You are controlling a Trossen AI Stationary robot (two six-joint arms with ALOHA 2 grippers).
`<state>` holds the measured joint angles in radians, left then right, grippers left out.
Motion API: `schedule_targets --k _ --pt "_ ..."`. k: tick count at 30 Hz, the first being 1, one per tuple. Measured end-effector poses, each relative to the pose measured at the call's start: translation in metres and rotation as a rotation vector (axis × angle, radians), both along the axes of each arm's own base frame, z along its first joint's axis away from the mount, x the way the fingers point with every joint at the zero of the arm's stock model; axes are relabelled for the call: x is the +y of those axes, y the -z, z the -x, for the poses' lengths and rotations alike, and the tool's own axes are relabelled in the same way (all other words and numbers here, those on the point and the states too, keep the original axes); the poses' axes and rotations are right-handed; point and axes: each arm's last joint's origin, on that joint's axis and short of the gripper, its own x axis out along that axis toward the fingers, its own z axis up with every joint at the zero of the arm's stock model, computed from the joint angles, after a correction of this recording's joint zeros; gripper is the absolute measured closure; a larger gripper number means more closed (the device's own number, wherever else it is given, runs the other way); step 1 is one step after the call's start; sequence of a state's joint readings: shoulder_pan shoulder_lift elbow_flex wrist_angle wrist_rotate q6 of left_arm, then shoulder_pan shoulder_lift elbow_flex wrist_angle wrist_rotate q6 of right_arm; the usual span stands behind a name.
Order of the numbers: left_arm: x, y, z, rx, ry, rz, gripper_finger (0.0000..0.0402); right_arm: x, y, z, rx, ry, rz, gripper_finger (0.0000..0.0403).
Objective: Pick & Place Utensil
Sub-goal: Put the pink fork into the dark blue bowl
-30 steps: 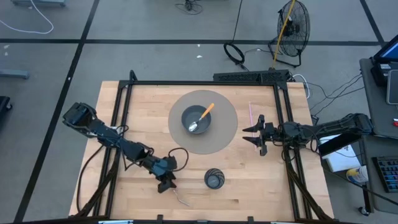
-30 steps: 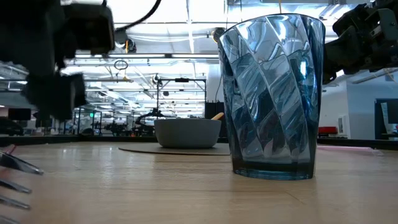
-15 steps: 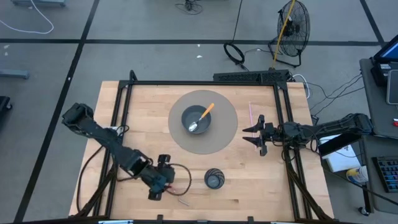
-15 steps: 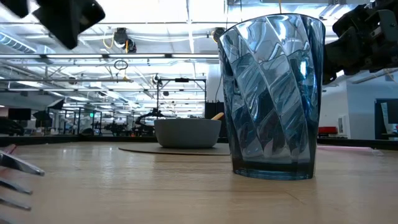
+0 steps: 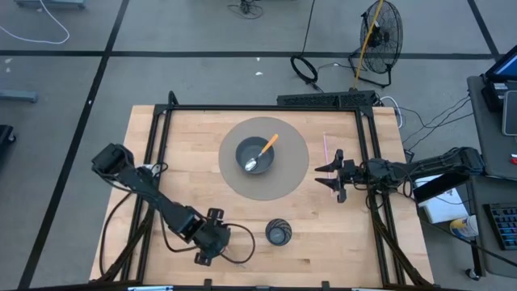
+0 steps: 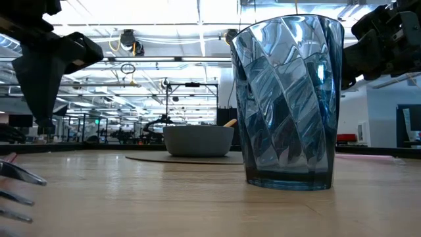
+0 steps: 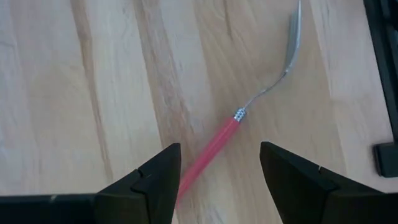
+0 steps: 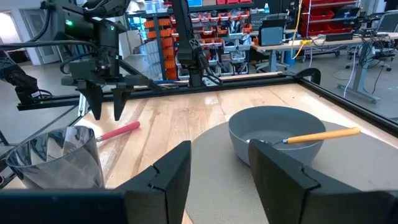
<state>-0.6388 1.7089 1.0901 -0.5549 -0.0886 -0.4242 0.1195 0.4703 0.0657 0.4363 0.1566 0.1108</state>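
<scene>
A fork with a pink handle (image 7: 214, 146) and a metal head lies flat on the wooden table near its near edge. Its handle also shows in the right wrist view (image 8: 118, 132), and its tines show in the low view (image 6: 16, 174). My left gripper (image 5: 203, 255) hangs open above it, pointing down. Its fingers stand on either side of the handle and clear of it (image 7: 221, 168). My right gripper (image 5: 335, 176) waits open at the table's right, above the table. A grey bowl (image 5: 254, 155) holds a spoon with an orange handle (image 5: 268, 144).
The bowl stands on a round grey mat (image 5: 291, 182) at the table's far middle. A blue ribbed glass (image 5: 278, 233) stands upright just right of my left gripper. A pink stick (image 5: 325, 145) lies right of the mat. A black frame (image 5: 161, 145) runs along the table's sides.
My left gripper has moved a little toward the table's near edge and turned about over the fork. It is about as high as before. The fork has kept its place.
</scene>
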Motion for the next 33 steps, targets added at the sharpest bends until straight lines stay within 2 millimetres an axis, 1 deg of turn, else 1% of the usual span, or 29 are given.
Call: schedule_targets --k 3,8,15,23,25,27,33 --pt "-0.001 0.003 0.003 0.021 0.032 -0.030 0.0179 0.000 0.000 0.000 0.003 0.000 0.000 0.0248" --pt "-0.003 0.016 0.005 0.061 0.112 -0.115 0.0179 0.000 0.000 0.000 0.003 0.000 0.000 0.0248" --pt "0.000 0.030 0.001 0.078 0.153 -0.207 0.0179 0.000 0.001 0.000 0.011 0.000 0.004 0.0248" --pt "0.010 0.039 -0.005 0.158 0.146 -0.181 0.0184 0.000 0.005 -0.002 0.043 0.000 0.005 0.0248" --pt "0.013 0.039 -0.007 0.162 0.147 -0.179 0.0198 0.000 0.005 -0.002 0.050 0.000 0.006 0.0248" --pt "0.014 0.039 -0.008 0.165 0.155 -0.173 0.0220 0.000 0.006 -0.003 0.059 0.000 0.007 0.0248" --pt "0.017 0.039 -0.009 0.179 0.181 -0.152 0.0307 0.000 0.009 -0.004 0.079 0.000 0.009 0.0248"
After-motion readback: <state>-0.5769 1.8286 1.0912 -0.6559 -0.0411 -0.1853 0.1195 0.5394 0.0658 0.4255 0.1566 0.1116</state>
